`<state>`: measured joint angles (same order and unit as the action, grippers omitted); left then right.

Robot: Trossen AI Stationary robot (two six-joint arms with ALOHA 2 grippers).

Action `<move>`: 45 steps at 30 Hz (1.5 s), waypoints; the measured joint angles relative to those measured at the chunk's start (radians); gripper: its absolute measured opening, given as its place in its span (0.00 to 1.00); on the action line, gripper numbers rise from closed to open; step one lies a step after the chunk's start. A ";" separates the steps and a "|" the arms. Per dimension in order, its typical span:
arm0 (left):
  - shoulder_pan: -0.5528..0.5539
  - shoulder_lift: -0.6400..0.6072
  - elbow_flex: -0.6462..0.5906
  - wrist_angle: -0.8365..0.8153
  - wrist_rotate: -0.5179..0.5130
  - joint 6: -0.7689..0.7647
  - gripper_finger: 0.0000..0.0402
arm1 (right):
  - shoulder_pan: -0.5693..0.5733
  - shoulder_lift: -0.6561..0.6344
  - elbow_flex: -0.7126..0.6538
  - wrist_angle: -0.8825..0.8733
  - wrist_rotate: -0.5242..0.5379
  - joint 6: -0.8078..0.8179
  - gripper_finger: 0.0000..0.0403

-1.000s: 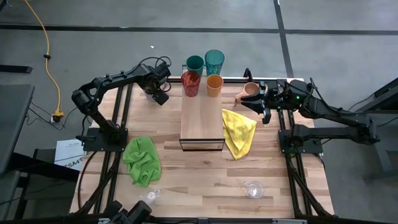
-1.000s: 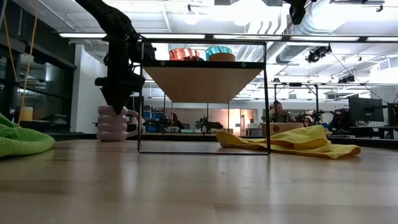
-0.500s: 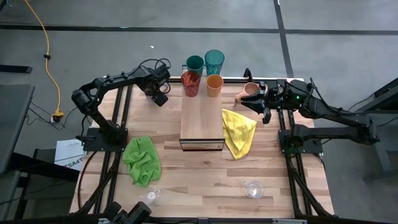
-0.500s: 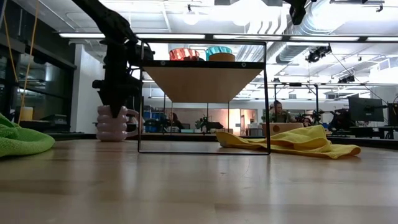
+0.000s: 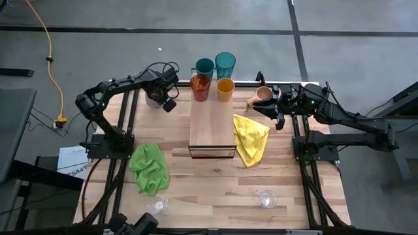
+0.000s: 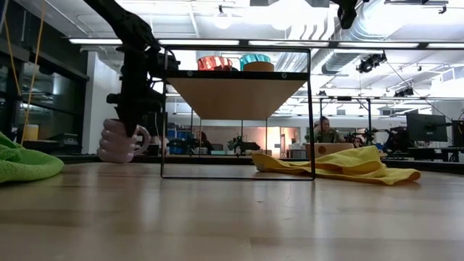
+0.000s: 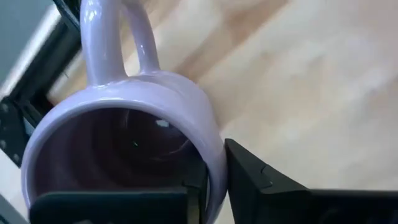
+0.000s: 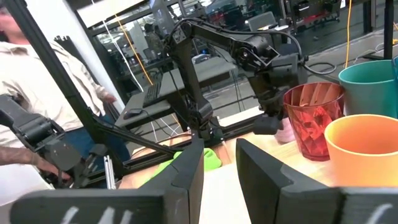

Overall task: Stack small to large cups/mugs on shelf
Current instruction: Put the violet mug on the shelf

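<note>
The left gripper (image 7: 214, 186) pinches the lavender mug's (image 7: 124, 130) rim at the shelf's (image 5: 211, 127) ten o'clock; the mug seems tilted, so lift slowly and level before carrying.

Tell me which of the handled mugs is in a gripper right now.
The lavender mug: the left gripper is shut on its rim, and it hangs tilted above the tabletop. The tan mug sits by the right gripper, which only hovers beside it.

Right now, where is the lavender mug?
The lavender mug hangs tilted in the left gripper, whose fingers pinch its rim, at the table's far left, beside the shelf and left of the amber-orange tumbler.
</note>
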<state>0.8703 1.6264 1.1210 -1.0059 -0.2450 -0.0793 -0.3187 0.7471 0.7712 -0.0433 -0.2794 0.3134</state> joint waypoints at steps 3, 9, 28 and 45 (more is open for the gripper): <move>0.000 -0.014 0.000 -0.040 0.027 -0.004 0.08 | 0.000 0.000 0.000 0.000 0.000 0.000 0.21; 0.000 -0.090 0.033 -0.108 0.110 -0.038 0.05 | 0.000 0.000 0.000 0.000 0.000 0.000 0.21; -0.528 -0.649 0.063 -0.134 0.257 -0.569 0.05 | 0.000 0.000 0.000 0.000 0.000 -0.008 0.21; -0.956 -0.515 0.207 0.638 -0.080 -0.142 0.05 | 0.060 -0.001 0.000 0.238 -0.089 0.005 0.21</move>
<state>-0.0853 1.1112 1.3285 -0.3684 -0.3252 -0.2215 -0.2583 0.7464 0.7712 0.1942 -0.3680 0.3179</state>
